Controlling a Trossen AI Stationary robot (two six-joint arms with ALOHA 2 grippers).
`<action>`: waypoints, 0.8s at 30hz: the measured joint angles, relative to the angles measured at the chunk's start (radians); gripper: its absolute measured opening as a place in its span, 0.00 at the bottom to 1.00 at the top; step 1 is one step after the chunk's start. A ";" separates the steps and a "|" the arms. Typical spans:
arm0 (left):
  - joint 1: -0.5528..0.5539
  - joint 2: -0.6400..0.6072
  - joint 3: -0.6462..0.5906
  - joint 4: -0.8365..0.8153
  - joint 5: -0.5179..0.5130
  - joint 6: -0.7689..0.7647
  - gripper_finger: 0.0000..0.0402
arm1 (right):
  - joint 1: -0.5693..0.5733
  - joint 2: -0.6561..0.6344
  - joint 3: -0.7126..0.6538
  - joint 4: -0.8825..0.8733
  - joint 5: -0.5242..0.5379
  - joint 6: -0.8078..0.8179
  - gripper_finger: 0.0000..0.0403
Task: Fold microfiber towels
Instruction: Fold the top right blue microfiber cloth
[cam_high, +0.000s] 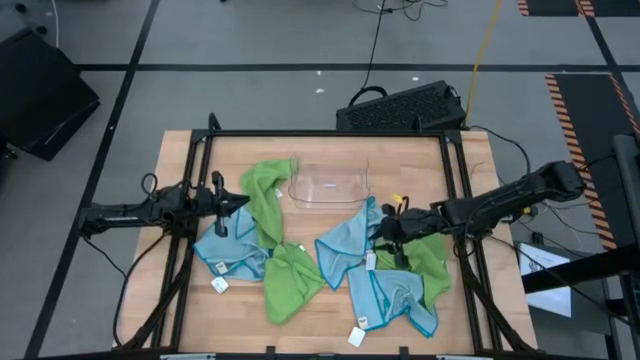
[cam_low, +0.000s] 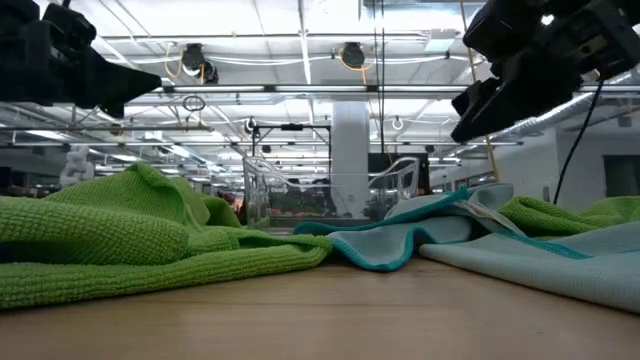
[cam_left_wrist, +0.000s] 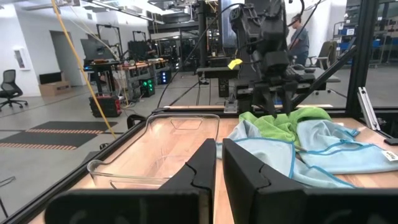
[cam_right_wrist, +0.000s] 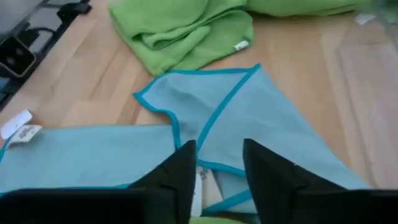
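Several towels (cam_high: 340, 255) near tray (cam_high: 330, 190).

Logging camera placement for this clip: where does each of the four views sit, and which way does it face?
High: overhead, straight down on the table, both arms, towels.
Low: table-top level, across green towel into the room; arms overhead.
Left wrist: past left gripper, narrow gap, toward right arm.
Right wrist: down past right gripper, open, onto blue towel.
Shared: clear plastic tray in high, low, left wrist.
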 joint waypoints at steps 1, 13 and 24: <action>0.000 0.000 0.000 0.000 0.000 0.000 0.08 | 0.006 0.016 0.000 0.005 0.000 0.000 0.35; 0.000 0.000 0.000 0.001 -0.006 -0.091 0.08 | 0.048 0.192 0.001 0.180 0.000 -0.034 0.47; -0.001 0.000 0.000 -0.028 -0.006 -0.102 0.08 | 0.049 0.313 0.001 0.230 0.057 -0.122 0.45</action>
